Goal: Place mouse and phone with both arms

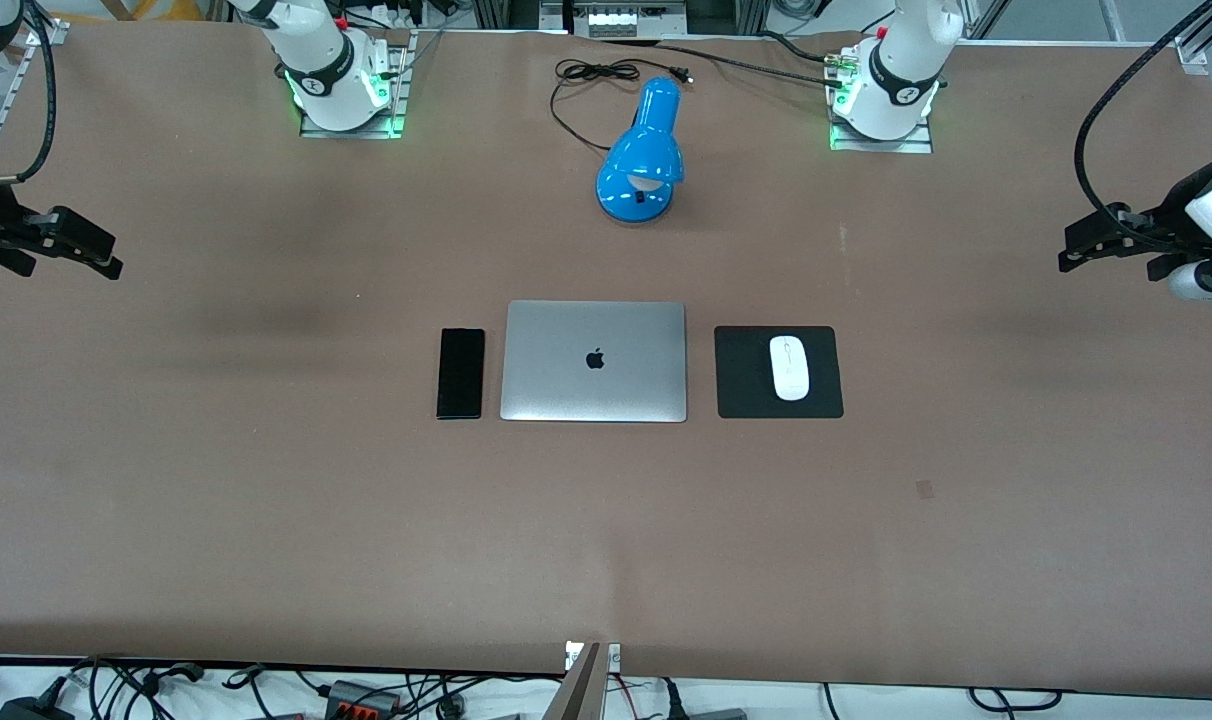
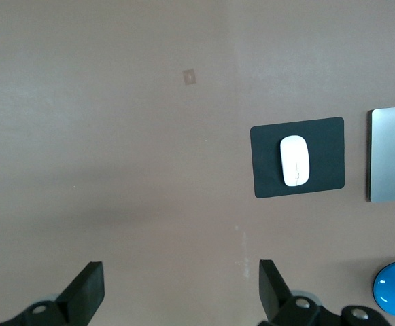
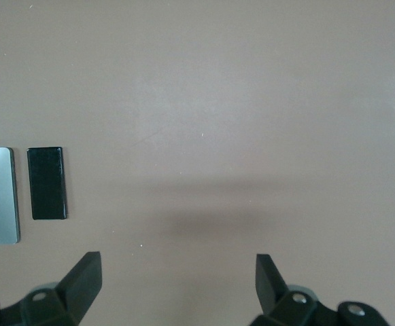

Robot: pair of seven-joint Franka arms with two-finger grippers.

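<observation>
Brown table (image 1: 266, 500): phone (image 1: 461, 373), laptop (image 1: 594, 361), mat (image 1: 746, 372), lamp (image 1: 642, 152).

One mouse (image 1: 790, 367), one phone (image 1: 461, 373), one laptop (image 1: 594, 361), one lamp (image 1: 642, 152).

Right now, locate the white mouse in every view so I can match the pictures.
Front view: the mouse lies on the black mat, beside the closed laptop, toward the left arm's end.
Left wrist view: the mouse lies on the same mat.
Right wrist view: not in it.
Shared landmark: the laptop, whose edge shows in both wrist views.
</observation>
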